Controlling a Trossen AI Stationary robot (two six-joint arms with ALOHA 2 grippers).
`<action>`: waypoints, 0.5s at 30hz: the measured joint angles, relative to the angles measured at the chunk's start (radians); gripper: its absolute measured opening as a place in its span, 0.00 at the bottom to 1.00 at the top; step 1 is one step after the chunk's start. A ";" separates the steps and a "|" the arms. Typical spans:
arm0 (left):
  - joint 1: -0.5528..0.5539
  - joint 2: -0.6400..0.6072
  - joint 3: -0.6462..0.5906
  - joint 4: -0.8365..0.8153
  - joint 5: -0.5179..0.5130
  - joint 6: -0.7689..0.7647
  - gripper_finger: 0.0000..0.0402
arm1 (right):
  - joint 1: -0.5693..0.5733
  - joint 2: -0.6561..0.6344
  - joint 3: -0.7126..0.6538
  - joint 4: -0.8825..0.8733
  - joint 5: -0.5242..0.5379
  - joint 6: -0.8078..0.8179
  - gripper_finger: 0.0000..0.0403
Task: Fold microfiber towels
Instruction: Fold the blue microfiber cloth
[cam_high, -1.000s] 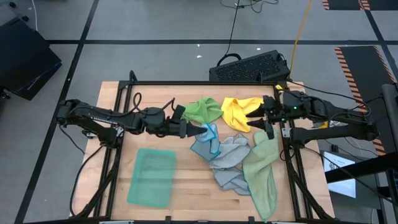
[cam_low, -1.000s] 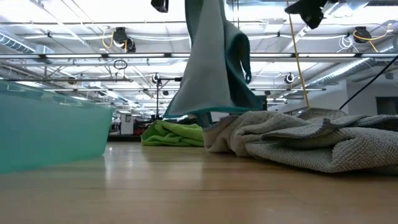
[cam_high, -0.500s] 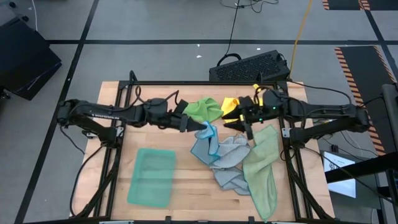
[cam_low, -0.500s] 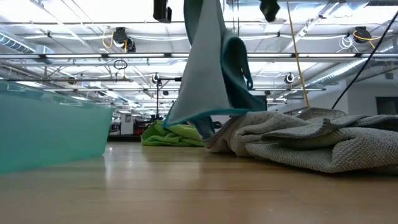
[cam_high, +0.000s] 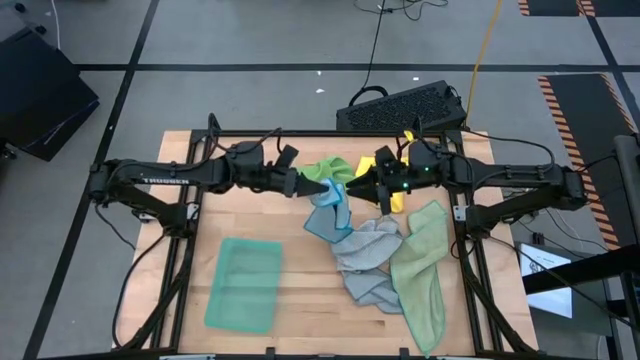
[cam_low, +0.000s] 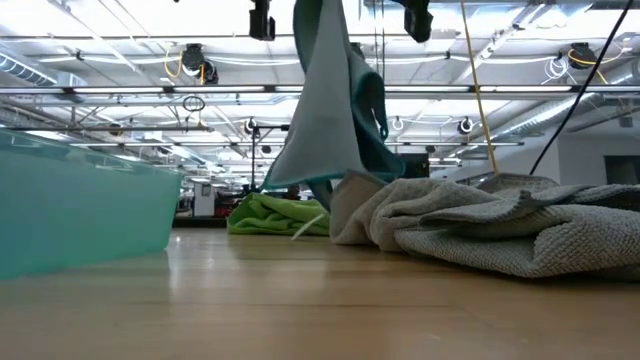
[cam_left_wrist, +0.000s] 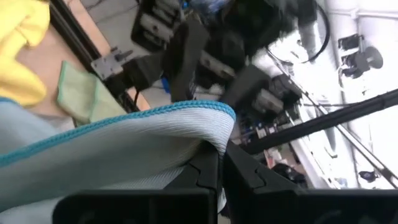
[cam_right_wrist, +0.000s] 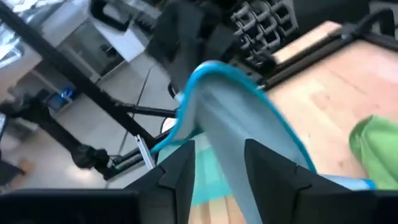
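**A:** Starting at the left side of the bench (cam_high: 190, 300), what lies there?

**B:** A teal green plastic bin, well apart from everything else. In the low view it fills the left edge (cam_low: 80, 205).

**A:** And the left gripper (cam_high: 318, 186)?

**B:** It reaches in from the left, up above the middle of the bench. Its fingers (cam_left_wrist: 205, 171) are pressed together on the edge of the light blue towel (cam_high: 330, 212), the hem with its brighter blue stitching passing right between them. The cloth hangs from that pinch above the bench; the low view shows it as a tall drape (cam_low: 330, 110) running out of the top of the picture.

**A:** What about the right gripper (cam_high: 360, 187)?

**B:** It comes in from the right and meets the same towel, close to the left gripper. Its fingers (cam_right_wrist: 267, 168) stand partly apart on either side of a raised fold of the light blue cloth (cam_right_wrist: 236, 118). Whether they actually press it cannot be told.

**A:** The other towels?

**B:** The bright green towel (cam_high: 322, 170) is bunched behind the two grippers. The yellow towel (cam_high: 392, 195) lies mostly hidden under the right arm. The grey towel (cam_high: 365, 262) is crumpled in front of the light blue one, touching it, and the pale sage green towel (cam_high: 420, 270) stretches along the right side of the bench, beside the grey one.
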 joint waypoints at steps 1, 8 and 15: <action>-0.009 0.000 0.000 -0.010 0.003 0.000 0.02 | 0.000 -0.004 0.000 -0.020 0.000 0.010 0.32; -0.034 0.011 0.000 -0.047 0.006 -0.020 0.02 | 0.061 -0.007 0.000 -0.124 0.008 -0.104 0.35; -0.064 0.028 0.001 -0.045 -0.005 -0.097 0.02 | 0.095 -0.008 0.000 -0.166 0.107 -0.181 0.44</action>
